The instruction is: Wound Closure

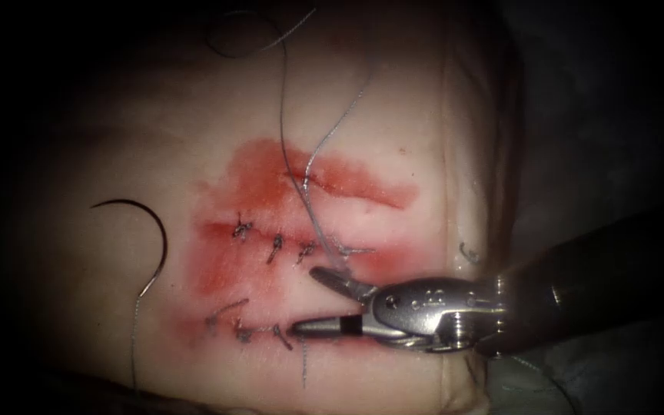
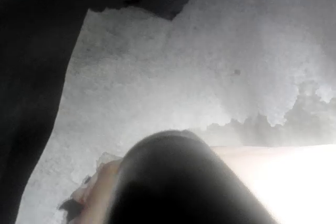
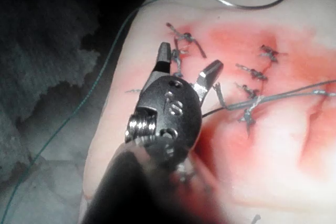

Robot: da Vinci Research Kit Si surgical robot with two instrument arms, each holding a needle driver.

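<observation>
Jaws of your right arm's steel needle driver [image 1: 324,303] are gaping, empty, straddling stitched pale tissue [image 1: 393,100]; dark curved needle [image 1: 157,230] is lying loose at nine o'clock.

Left wrist view: the left arm's dark rounded shaft [image 2: 178,182] in the foreground, tissue [image 2: 283,182] brightly lit just beside it, a pale rough cloth [image 2: 173,72] behind, and a dark drape [image 2: 31,77] alongside
</observation>
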